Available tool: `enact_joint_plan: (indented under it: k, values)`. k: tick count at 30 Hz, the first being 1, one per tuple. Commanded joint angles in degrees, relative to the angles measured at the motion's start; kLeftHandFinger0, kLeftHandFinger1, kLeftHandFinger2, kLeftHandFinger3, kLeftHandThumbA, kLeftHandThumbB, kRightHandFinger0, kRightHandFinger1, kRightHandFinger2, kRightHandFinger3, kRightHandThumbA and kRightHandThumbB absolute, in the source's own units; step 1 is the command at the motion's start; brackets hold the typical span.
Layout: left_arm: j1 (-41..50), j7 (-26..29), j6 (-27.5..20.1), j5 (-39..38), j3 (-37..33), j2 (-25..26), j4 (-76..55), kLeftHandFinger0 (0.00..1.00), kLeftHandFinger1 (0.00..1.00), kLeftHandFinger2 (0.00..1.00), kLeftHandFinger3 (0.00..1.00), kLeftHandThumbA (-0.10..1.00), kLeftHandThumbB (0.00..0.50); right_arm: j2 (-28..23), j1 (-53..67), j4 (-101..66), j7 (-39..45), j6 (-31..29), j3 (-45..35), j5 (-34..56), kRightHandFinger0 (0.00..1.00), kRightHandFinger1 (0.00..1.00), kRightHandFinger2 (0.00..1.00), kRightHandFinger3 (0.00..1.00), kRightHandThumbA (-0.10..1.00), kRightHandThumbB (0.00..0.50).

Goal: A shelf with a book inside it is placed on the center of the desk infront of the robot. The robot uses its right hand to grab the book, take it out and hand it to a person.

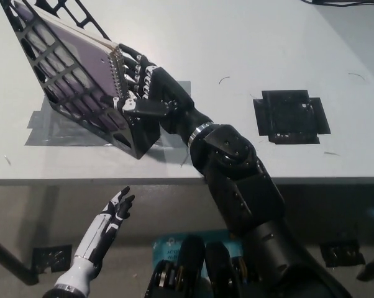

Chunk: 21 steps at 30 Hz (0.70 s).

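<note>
A black lattice shelf leans on the white desk at the upper left. Inside it sits a purple spiral-bound book, its wire spine facing right. My black right hand is pressed against that spine edge, fingers reaching over the book's top and the thumb under the spine. The hand is still open around the book's edge. My white left hand hangs below the desk's front edge at the lower left, fingers spread, holding nothing.
Grey tape holds the shelf's base to the desk. A black square plate lies on the desk to the right. The desk's front edge runs across the middle.
</note>
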Motion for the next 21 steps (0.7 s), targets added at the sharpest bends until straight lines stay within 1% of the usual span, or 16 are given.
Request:
enact_joint_plan:
  k: [1,2,6,7,8,9,12,14,15,16,17,18,19,20,21]
  values:
    - [-0.86,-0.42,-0.1,1.23,-0.32,1.04,-1.88,1.0,1.0,1.0,1.0,0.95,0.296,1.44,-2.99,0.27,1.71,-4.96,0.81,-1.69,1.0,1.0,1.0,1.0,0.86,0.407]
    - [-0.86,-0.52,0.04,1.03,-0.3,1.02,-1.88,1.0,1.0,1.0,1.0,0.94,0.282,1.61,-2.99,-0.02,1.55,-4.81,0.92,-1.96,1.0,1.0,1.0,1.0,0.85,0.396]
    - [-0.7,-0.38,0.12,1.02,-0.26,0.93,-2.05,1.0,1.0,1.0,1.0,0.92,0.287,2.11,-3.12,-0.26,1.43,-4.84,0.92,-2.15,1.0,1.0,1.0,1.0,0.83,0.392]
    - [-0.7,-0.5,0.15,0.6,-0.15,0.85,-1.99,1.0,1.0,1.0,1.0,0.91,0.277,2.29,-3.3,-0.22,1.46,-4.6,0.88,-2.12,1.0,1.0,1.0,1.0,0.83,0.4]
    - [-0.71,-0.59,0.18,0.33,-0.07,0.79,-1.96,1.0,1.0,1.0,1.0,0.9,0.28,2.38,-3.38,-0.22,1.44,-4.48,0.86,-2.13,1.0,1.0,1.0,1.0,0.83,0.401]
    - [-0.73,-0.87,0.13,-0.37,0.08,0.74,-1.85,1.0,1.0,1.0,1.0,0.89,0.266,2.54,-3.64,-0.16,1.38,-4.24,1.0,-2.38,1.0,1.0,1.0,1.0,0.85,0.396]
    - [-0.74,-0.93,0.63,-0.45,0.11,0.75,-2.04,1.0,1.0,1.0,1.0,0.88,0.263,2.76,-3.98,-0.14,1.29,-3.74,1.1,-2.59,1.0,1.0,1.0,1.0,0.85,0.399]
    - [-0.67,-0.73,0.94,-0.08,0.02,0.77,-2.26,1.0,1.0,1.0,1.0,0.88,0.248,3.07,-4.26,-0.04,1.35,-3.29,0.9,-2.32,1.0,1.0,1.0,1.0,0.84,0.399]
    - [-0.68,-0.69,0.85,0.17,-0.07,0.85,-2.27,1.0,1.0,1.0,1.0,0.89,0.249,3.12,-4.3,0.01,1.43,-3.25,0.84,-2.24,1.0,1.0,1.0,1.0,0.84,0.399]
    - [-0.84,-0.82,1.22,-0.25,0.04,0.78,-2.43,1.0,1.0,1.0,1.0,0.86,0.246,3.1,-4.7,0.44,1.63,-3.6,0.74,-2.24,1.0,1.0,1.0,1.0,0.84,0.403]
    - [-0.98,-0.93,1.73,-0.47,0.08,0.72,-2.57,1.0,1.0,1.0,1.0,0.86,0.244,3.11,-5.17,1.08,1.53,-3.68,0.49,-2.18,1.0,1.0,1.0,1.0,0.83,0.417]
    - [-1.05,-0.94,1.82,-0.45,0.05,0.71,-2.57,1.0,1.0,1.0,1.0,0.86,0.244,3.1,-5.27,1.21,1.49,-3.66,0.39,-2.16,1.0,1.0,1.0,1.0,0.83,0.417]
    - [-1.14,-0.87,1.62,-0.05,-0.11,0.81,-2.56,1.0,1.0,1.0,1.0,0.87,0.23,3.2,-5.34,1.17,1.65,-3.21,0.02,-1.65,1.0,1.0,1.0,1.0,0.82,0.408]
    - [-1.16,-0.8,1.45,0.18,-0.19,0.87,-2.56,1.0,1.0,1.0,1.0,0.87,0.228,3.27,-5.37,1.16,1.76,-3.03,-0.16,-1.43,1.0,1.0,1.0,1.0,0.82,0.406]
    - [-1.17,-0.7,1.1,0.36,-0.23,0.9,-2.47,1.0,1.0,1.0,1.0,0.87,0.213,3.25,-5.54,1.48,1.82,-3.11,-0.25,-1.41,1.0,1.0,1.0,1.0,0.84,0.401]
